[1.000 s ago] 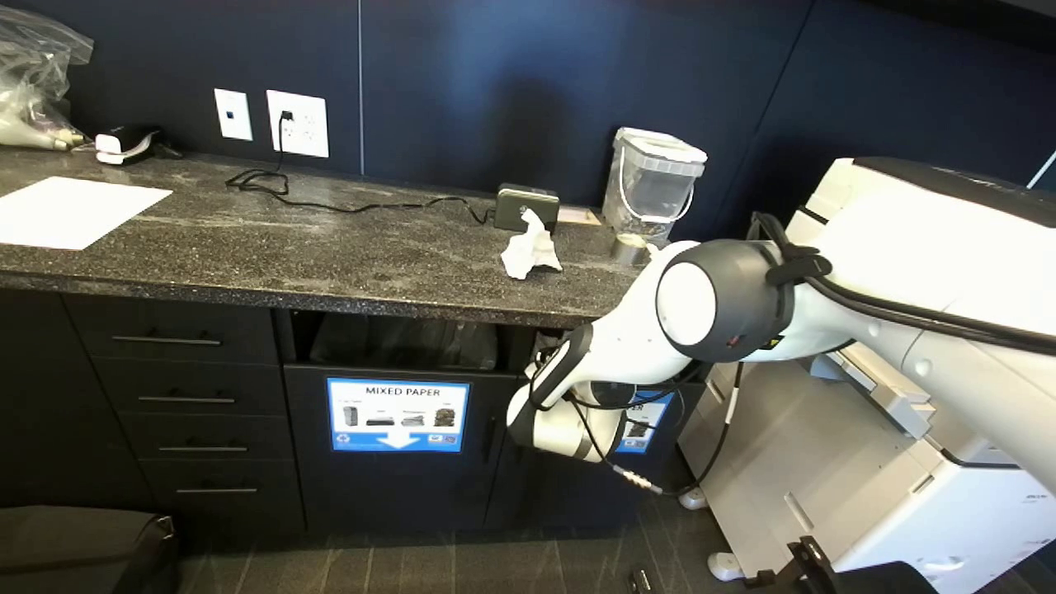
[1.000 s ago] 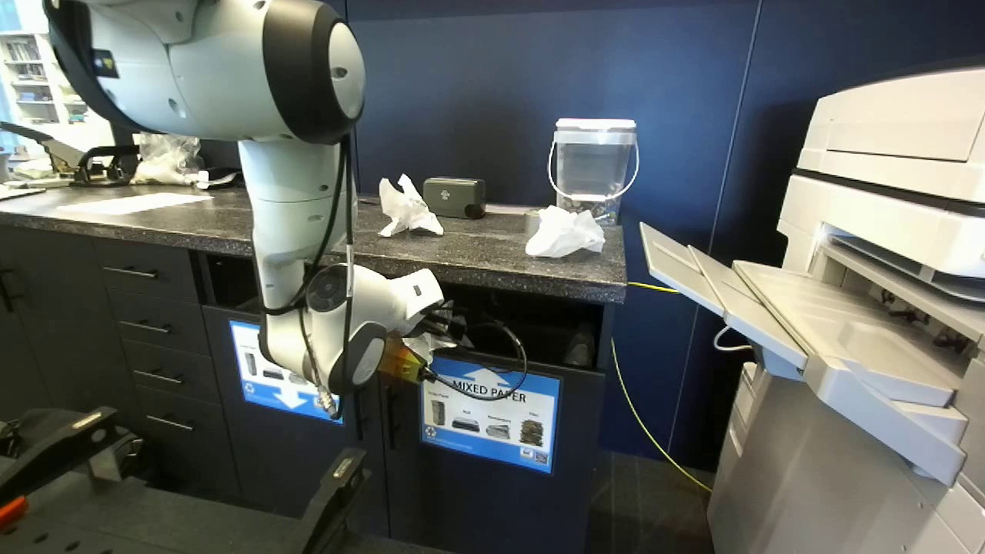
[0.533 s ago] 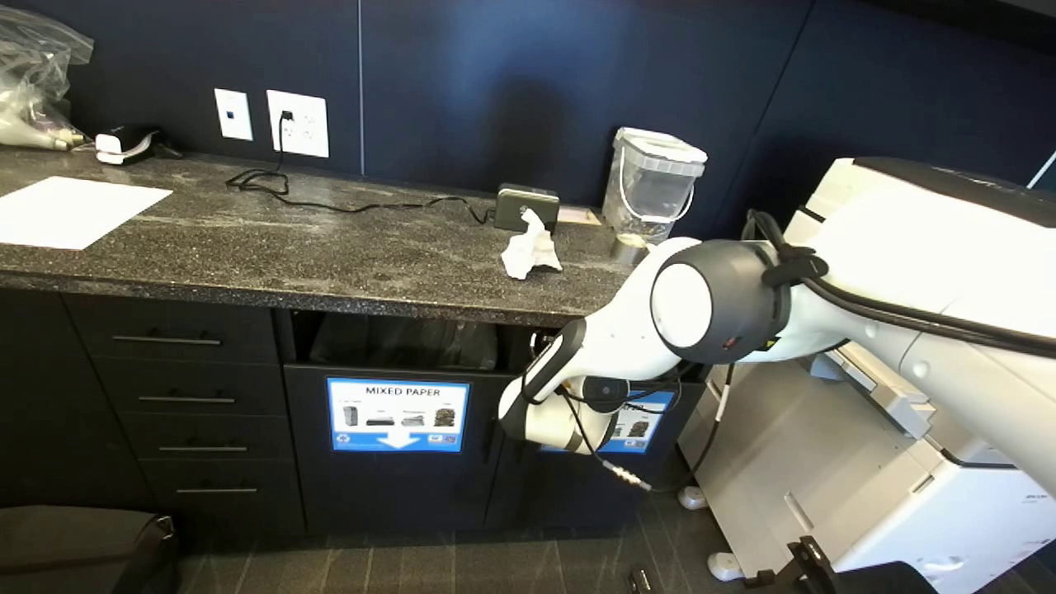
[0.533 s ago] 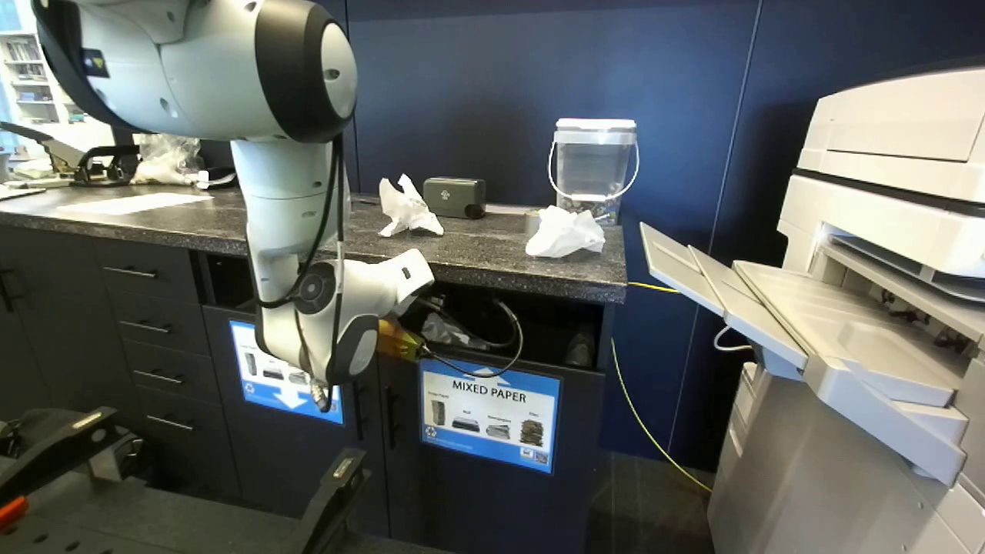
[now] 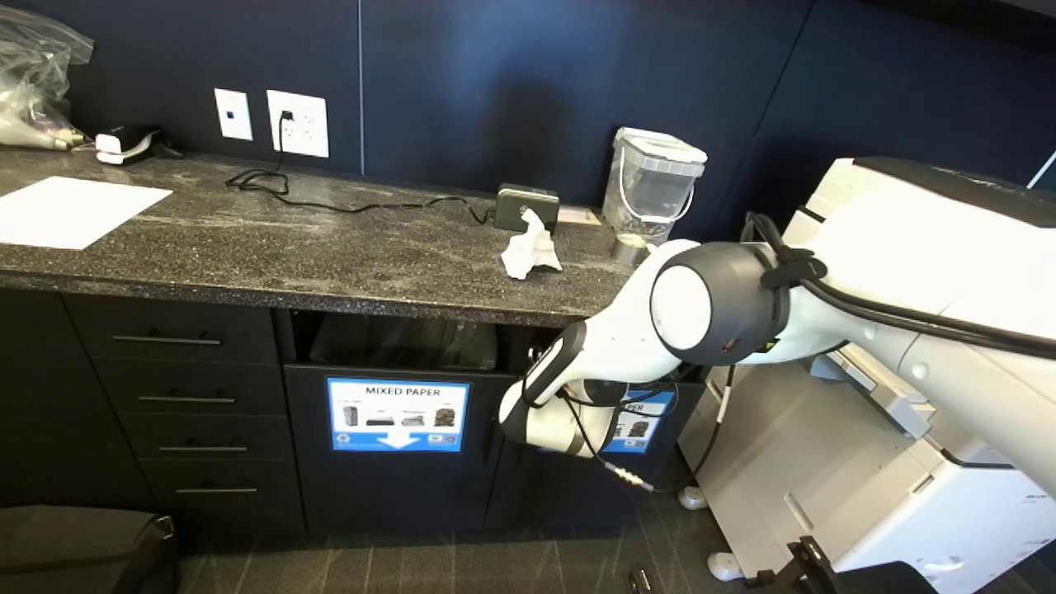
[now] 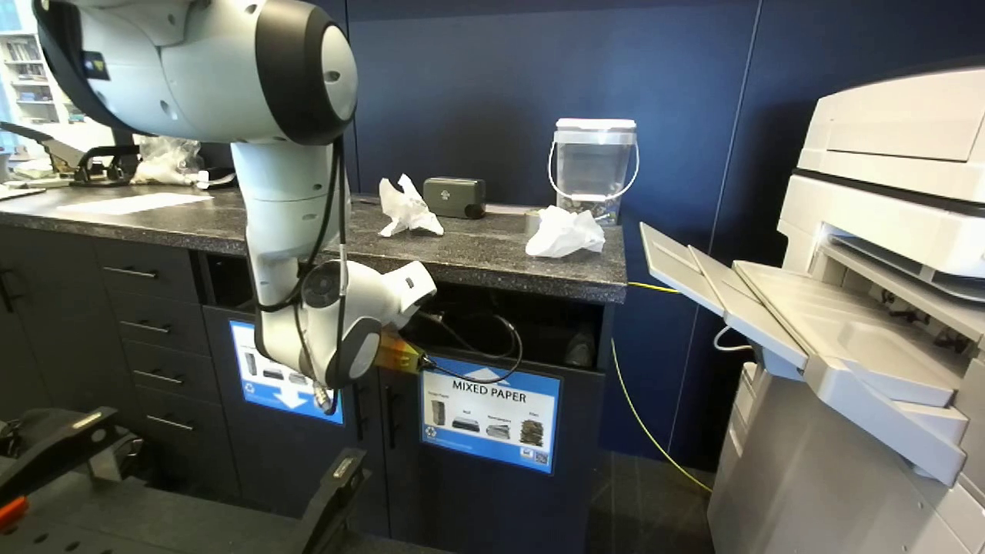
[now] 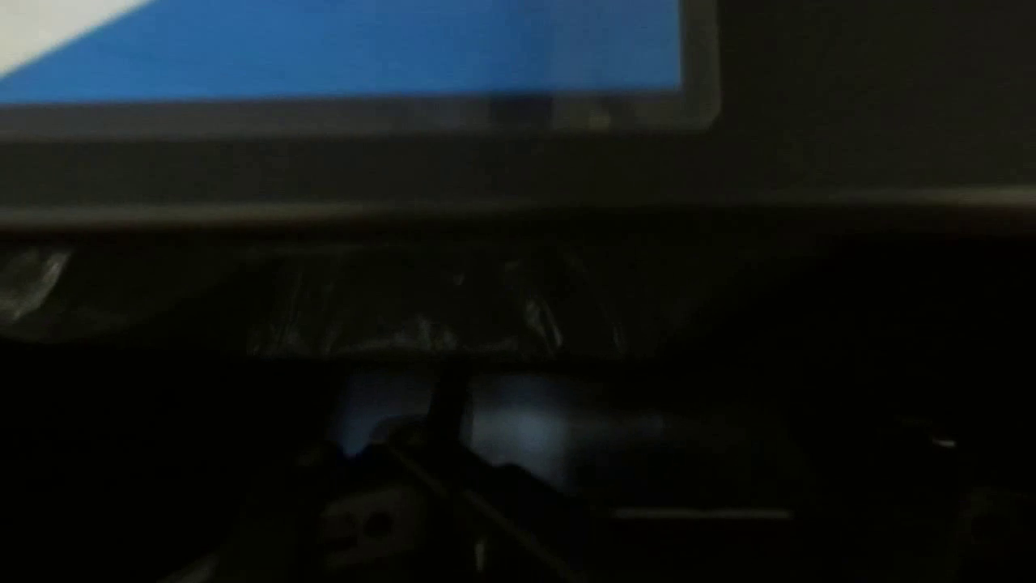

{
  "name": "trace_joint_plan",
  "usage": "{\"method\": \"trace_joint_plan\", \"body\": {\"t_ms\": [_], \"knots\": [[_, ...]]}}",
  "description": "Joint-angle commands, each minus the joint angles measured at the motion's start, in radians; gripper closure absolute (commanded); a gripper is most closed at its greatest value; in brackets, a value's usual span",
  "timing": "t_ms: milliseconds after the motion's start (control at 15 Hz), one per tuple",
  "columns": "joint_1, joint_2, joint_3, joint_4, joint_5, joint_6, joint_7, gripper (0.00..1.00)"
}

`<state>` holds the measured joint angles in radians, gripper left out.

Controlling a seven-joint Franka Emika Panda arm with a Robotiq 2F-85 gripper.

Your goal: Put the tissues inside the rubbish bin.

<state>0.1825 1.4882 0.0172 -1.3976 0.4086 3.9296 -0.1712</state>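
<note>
One crumpled white tissue (image 5: 530, 247) lies on the counter in front of a small dark box. In an exterior view, another tissue (image 6: 565, 233) rests near the counter's right end. The rubbish bin (image 6: 569, 419) is the dark cabinet under the counter, with a MIXED PAPER sign and a wide slot above its front panel. My gripper (image 7: 647, 429) reaches into that slot, mostly hidden by the wrist in both exterior views. In the very dark wrist view one finger (image 7: 450, 401) shows as a silhouette; the jaws appear open, with no tissue between them.
A clear lidded bucket (image 6: 596, 165) and the small dark box (image 6: 454, 197) stand at the back of the counter (image 5: 346, 256). The counter's edge runs right above the wrist. A printer (image 6: 869, 331) stands to the right. Shiny plastic lining (image 7: 429, 324) shows inside the slot.
A white tissue seen at the gripper one second ago, then inside the slot, has dropped out of view. The arm drew back slightly, rising a little, and has since sunk slightly.
</note>
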Motion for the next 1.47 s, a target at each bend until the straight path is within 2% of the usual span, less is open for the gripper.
{"method": "trace_joint_plan", "body": {"t_ms": [0, 67, 133, 267, 400, 533, 600, 667, 733, 933, 1000, 1067, 1133, 1400], "knots": [[-0.007, 0.000, -0.035, 0.017, -0.062, -0.236, -0.001, 0.00], [-0.007, -0.007, -0.052, 0.019, -0.084, -0.315, 0.006, 0.00], [-0.009, -0.036, -0.070, -0.006, -0.107, -0.343, 0.009, 0.00], [-0.031, -0.090, -0.059, -0.082, -0.172, -0.289, 0.042, 0.00], [-0.079, -0.127, -0.022, -0.169, -0.256, -0.203, 0.029, 0.00], [-0.134, -0.150, -0.006, -0.261, -0.412, -0.034, 0.035, 0.00], [-0.141, -0.149, -0.027, -0.290, -0.474, 0.050, 0.066, 0.00], [-0.174, -0.153, -0.020, -0.317, -0.534, 0.128, 0.090, 0.00], [-0.181, -0.165, -0.033, -0.374, -0.550, 0.211, 0.098, 0.00], [-0.200, -0.226, -0.063, -0.529, -0.577, 0.353, 0.095, 0.00], [-0.242, -0.254, -0.025, -0.506, -0.599, 0.289, 0.054, 0.00], [-0.205, -0.296, -0.070, -0.582, -0.595, 0.299, 0.096, 0.00], [-0.207, -0.350, -0.070, -0.642, -0.603, 0.276, 0.096, 0.00], [-0.201, -0.555, -0.069, -0.745, -0.600, 0.045, 0.092, 0.00]]}}
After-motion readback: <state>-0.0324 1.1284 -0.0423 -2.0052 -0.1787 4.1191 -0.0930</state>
